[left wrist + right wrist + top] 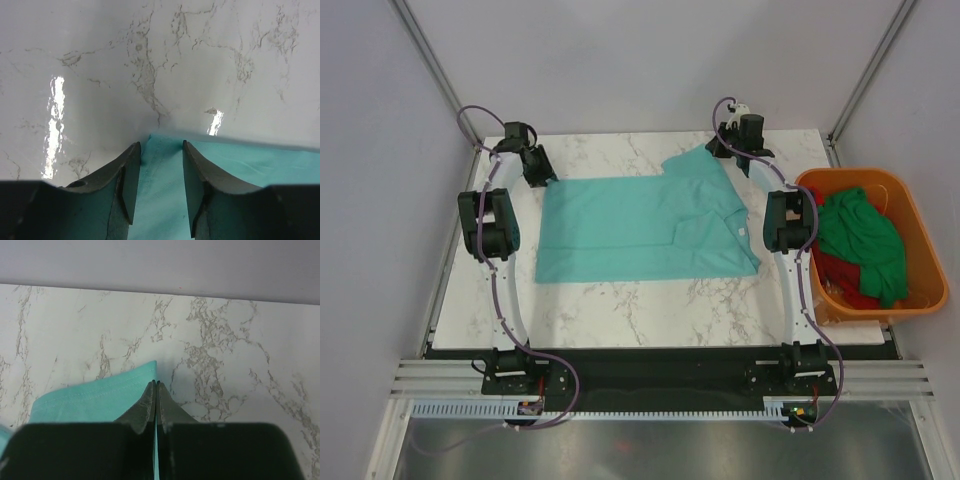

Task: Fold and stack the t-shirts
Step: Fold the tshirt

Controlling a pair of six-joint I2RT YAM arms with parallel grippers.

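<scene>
The teal t-shirt [640, 225] lies spread flat on the marble table. My left gripper [542, 178] is at the shirt's far left corner. In the left wrist view it [161, 150] is open, its jaws standing either side of the teal corner [160, 190] on the table. My right gripper [717, 152] is at the shirt's far right corner. In the right wrist view it [156, 386] is shut on the teal edge [95, 395], with a thin strip of cloth between the fingers. A dark green shirt [865, 240] and a red shirt [840, 275] lie in the tub.
An orange plastic tub [920, 245] stands at the table's right edge, beside the right arm. Bare marble [640, 305] runs along the near side of the shirt. Grey walls stand close behind the table's far edge [620, 135].
</scene>
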